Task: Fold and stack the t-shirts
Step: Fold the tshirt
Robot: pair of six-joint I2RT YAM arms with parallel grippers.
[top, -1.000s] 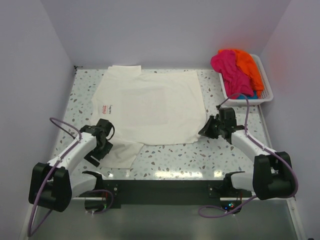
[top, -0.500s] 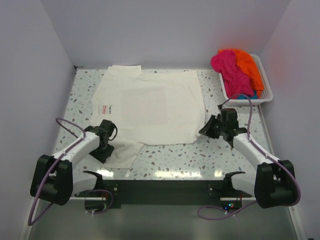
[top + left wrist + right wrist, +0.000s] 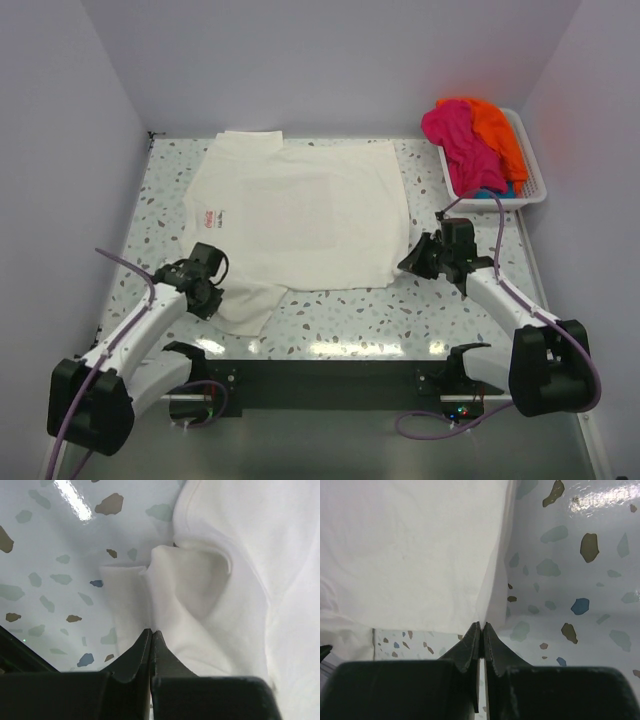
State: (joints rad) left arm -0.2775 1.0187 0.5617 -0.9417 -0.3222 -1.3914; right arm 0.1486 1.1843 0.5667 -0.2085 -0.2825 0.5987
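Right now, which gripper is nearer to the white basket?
Right. The right gripper pinches the near right corner of the cream t-shirt, in front of the basket and slightly to its left. The left gripper pinches the shirt's near left edge, far to the basket's left.

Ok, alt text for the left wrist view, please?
The left fingers are pinched shut on a folded edge of the cream t-shirt, which fills the right side of the frame. The speckled table shows on the left.

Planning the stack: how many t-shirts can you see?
4: cream t-shirt spread on the table; pink t-shirt, orange t-shirt and teal t-shirt heaped in the basket. Others may hide beneath.
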